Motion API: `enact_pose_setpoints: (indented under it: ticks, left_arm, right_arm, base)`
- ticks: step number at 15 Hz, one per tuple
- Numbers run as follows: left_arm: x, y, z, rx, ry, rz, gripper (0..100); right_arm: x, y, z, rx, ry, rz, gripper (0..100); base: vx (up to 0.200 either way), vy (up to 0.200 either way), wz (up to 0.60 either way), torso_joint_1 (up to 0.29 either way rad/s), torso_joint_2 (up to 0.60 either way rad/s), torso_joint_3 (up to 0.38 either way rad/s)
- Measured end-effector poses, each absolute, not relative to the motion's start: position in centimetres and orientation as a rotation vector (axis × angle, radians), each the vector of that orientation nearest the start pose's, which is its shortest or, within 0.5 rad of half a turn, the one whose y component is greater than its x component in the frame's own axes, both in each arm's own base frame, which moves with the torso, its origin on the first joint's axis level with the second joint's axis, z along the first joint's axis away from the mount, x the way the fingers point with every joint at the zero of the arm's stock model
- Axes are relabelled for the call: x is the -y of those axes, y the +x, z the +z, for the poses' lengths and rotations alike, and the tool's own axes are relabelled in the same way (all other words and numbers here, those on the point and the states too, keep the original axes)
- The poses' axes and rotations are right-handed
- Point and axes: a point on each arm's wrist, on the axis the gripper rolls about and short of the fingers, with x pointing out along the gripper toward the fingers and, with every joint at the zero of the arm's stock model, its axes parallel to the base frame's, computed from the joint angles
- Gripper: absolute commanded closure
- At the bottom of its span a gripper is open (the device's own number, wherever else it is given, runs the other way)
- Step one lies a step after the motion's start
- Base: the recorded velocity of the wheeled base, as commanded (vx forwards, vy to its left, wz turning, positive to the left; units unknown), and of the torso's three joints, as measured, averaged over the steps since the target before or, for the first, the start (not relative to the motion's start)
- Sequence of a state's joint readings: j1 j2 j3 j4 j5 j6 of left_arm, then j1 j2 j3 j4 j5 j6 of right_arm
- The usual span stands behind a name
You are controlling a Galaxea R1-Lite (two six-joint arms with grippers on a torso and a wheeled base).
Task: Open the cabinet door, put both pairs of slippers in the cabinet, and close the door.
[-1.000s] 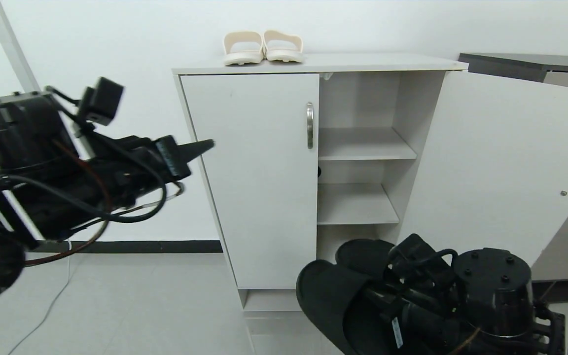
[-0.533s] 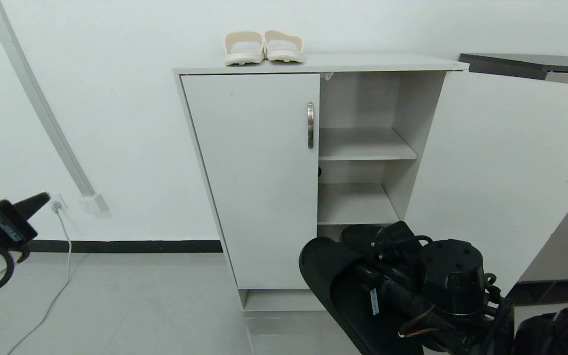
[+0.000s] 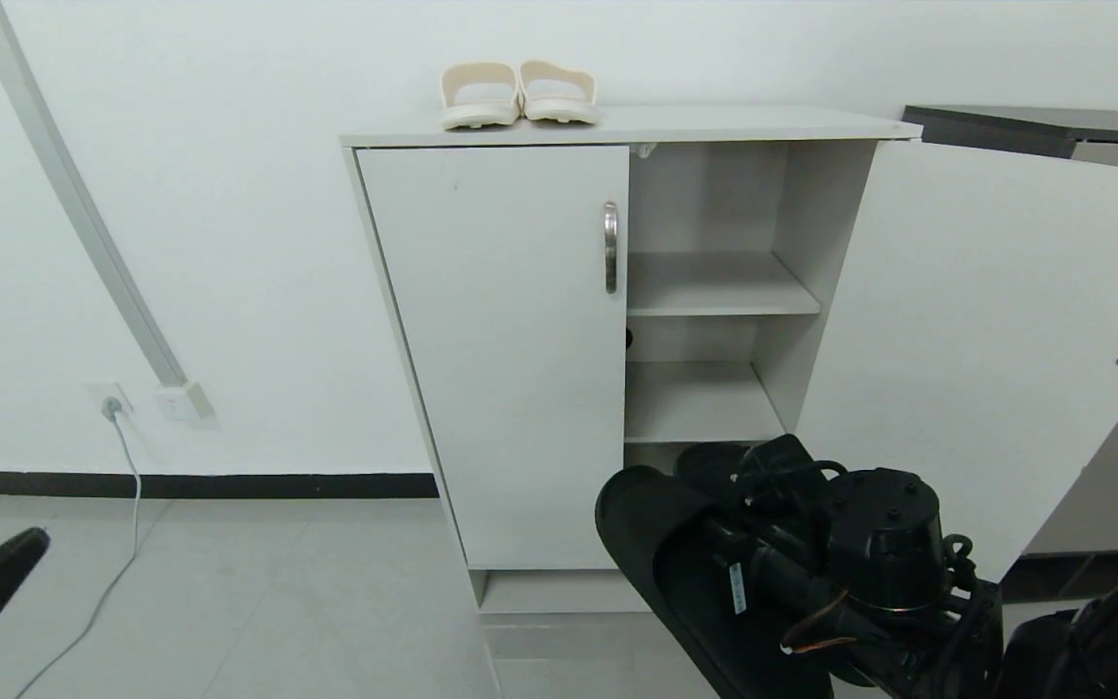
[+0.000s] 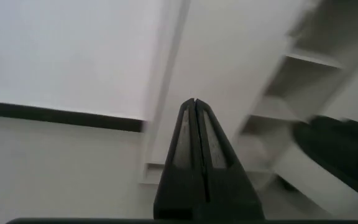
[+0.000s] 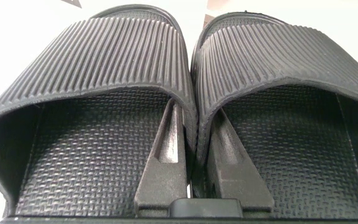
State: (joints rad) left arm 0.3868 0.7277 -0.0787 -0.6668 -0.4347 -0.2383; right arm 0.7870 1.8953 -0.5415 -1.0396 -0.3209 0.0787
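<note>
White 2-door shoe cabinet (image 3: 763,121) against the wall: its right-hand door (image 3: 986,320) stands swung wide, baring 2 bare shelves and a lowest compartment, while the left-hand door (image 3: 501,359) with the metal handle is shut. So the opening step looks done; neither pair is inside, and closing comes last, which puts the task roughly a third of the way along by my reckoning

Pair of black ribbed rubber slippers (image 3: 656,544) is carried just in front of the lowest compartment, low and right of the cabinet's centre. They are held side by side, soles down, with their long axis running along the gripper and the front ends aimed up toward the cabinet opening

Pair of cream slide slippers (image 3: 518,94) sits on the cabinet top near the wall, side by side and touching, long axes running front to back; the heels appear to face the room. This pair is left to fetch

Right gripper (image 5: 197,124) has 1 finger inside each black slipper, pinching the 2 adjoining side walls together

Left gripper (image 4: 194,109) hangs low at the left, well apart from the cabinet, fingers pressed together on nothing
</note>
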Motion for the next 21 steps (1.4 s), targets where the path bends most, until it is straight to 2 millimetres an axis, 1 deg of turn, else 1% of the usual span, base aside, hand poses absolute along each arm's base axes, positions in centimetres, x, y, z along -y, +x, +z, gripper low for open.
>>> enact_pose_setpoints:
  ticks: [1, 3, 4, 7, 9, 11, 12, 13, 14, 16, 17, 18, 19, 21]
  left_arm:
    - [-0.9, 5.1, 15.0, 0.004, -0.284, -0.115, 100]
    - [0.0, 3.3, 14.4, -0.011, -0.455, -0.226, 100]
    - [0.5, 2.5, 14.1, -0.021, -0.496, -0.278, 100]
    - [1.4, 0.5, 13.6, -0.034, -0.494, -0.463, 100]
    - [1.5, -0.7, 13.1, -0.062, -0.479, -0.598, 100]
    - [1.6, -1.7, 11.7, -0.075, -0.437, -0.642, 100]
    - [1.5, -1.9, 10.9, -0.061, -0.403, -0.607, 100]
    - [1.3, -2.0, 10.2, -0.034, -0.368, -0.510, 100]
    - [1.0, -1.9, 9.6, -0.015, -0.325, -0.386, 100]
    - [0.2, -1.9, 8.8, 0.020, -0.214, -0.036, 100]
    - [-0.1, -2.0, 8.5, 0.028, -0.155, 0.104, 100]
    - [-0.3, -2.1, 8.3, 0.030, -0.116, 0.176, 100]
    - [-0.3, -2.2, 8.1, 0.021, -0.100, 0.171, 100]
    - [0.0, -2.2, 7.8, 0.001, -0.067, -0.005, 100]
  right_arm:
    - [-21.0, 21.9, 9.8, -0.289, -0.091, 0.451, 100]
    - [-20.9, 21.9, 9.8, -0.291, -0.092, 0.452, 100]
    - [-21.0, 21.9, 9.8, -0.291, -0.092, 0.453, 100]
    - [-21.0, 21.9, 9.6, -0.297, -0.095, 0.452, 100]
    - [-21.0, 21.9, 9.4, -0.303, -0.098, 0.451, 100]
    - [-20.9, 21.9, 9.3, -0.307, -0.099, 0.451, 100]
    - [-20.9, 21.9, 9.3, -0.304, -0.098, 0.450, 100]
    - [-20.9, 21.9, 9.2, -0.305, -0.099, 0.450, 100]
    - [-20.9, 21.9, 9.2, -0.304, -0.099, 0.450, 100]
    - [-21.0, 22.0, 9.4, -0.298, -0.095, 0.449, 100]
    - [-21.1, 22.2, 9.4, -0.294, -0.092, 0.447, 100]
    - [-21.2, 22.4, 9.5, -0.289, -0.090, 0.436, 100]
    - [-21.3, 22.7, 9.5, -0.283, -0.085, 0.429, 100]
    - [-21.8, 23.2, 9.8, -0.252, -0.067, 0.429, 100]
  base:
    - [0.000, 0.000, 0.00, 0.000, 0.00, 0.000]
    - [0.000, 0.000, 0.00, 0.000, 0.00, 0.000]
    - [0.000, 0.000, 0.00, 0.000, 0.00, 0.000]
    - [0.000, 0.000, 0.00, 0.000, 0.00, 0.000]
    - [0.000, 0.000, 0.00, 0.000, 0.00, 0.000]
    - [0.000, 0.000, 0.00, 0.000, 0.00, 0.000]
    - [0.000, 0.000, 0.00, 0.000, 0.00, 0.000]
    - [0.000, 0.000, 0.00, 0.000, 0.00, 0.000]
    - [0.000, 0.000, 0.00, 0.000, 0.00, 0.000]
    - [0.000, 0.000, 0.00, 0.000, 0.00, 0.000]
    - [0.000, 0.000, 0.00, 0.000, 0.00, 0.000]
    - [0.000, 0.000, 0.00, 0.000, 0.00, 0.000]
    - [0.000, 0.000, 0.00, 0.000, 0.00, 0.000]
    - [0.000, 0.000, 0.00, 0.000, 0.00, 0.000]
